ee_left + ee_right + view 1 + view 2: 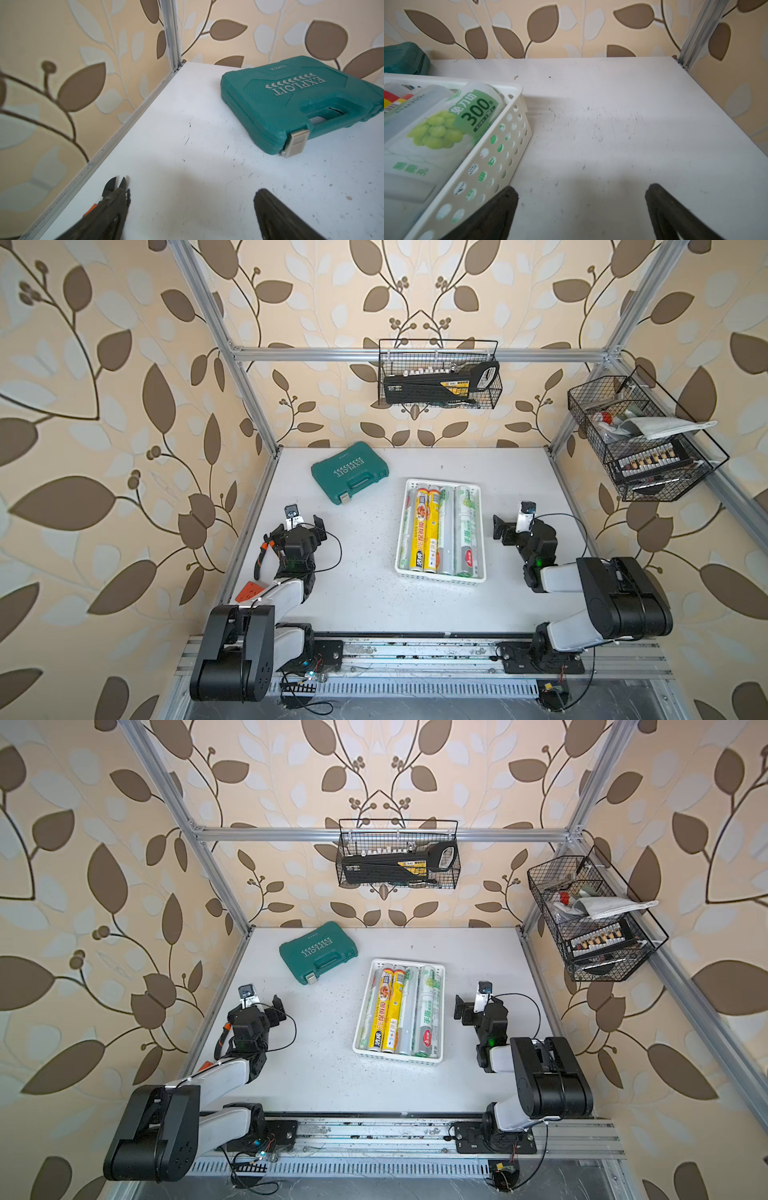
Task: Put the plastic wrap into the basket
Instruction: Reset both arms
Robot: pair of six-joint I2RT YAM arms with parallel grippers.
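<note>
1. The basket sits on the white bench, somewhat toward the right edge. Its long sides run from the front edge toward the back edge.
2. The plastic wrap lies inside the basket, with the rolls side by side along its length. Two yellow rolls lie left of the middle, and silvery-white ones with green print lie toward the right wall.
3. The right gripper is low over bare bench just beside the basket's right wall, its jaws spread wide and empty.
4. The left gripper is near the left edge, its jaws also wide apart and holding nothing. Black cutters lie just beside one finger.
5. A closed green tool case lies toward the back-left corner, apart from the basket.
6. A black wire basket hangs above the back edge, and a second wire basket hangs above the right edge.
</note>
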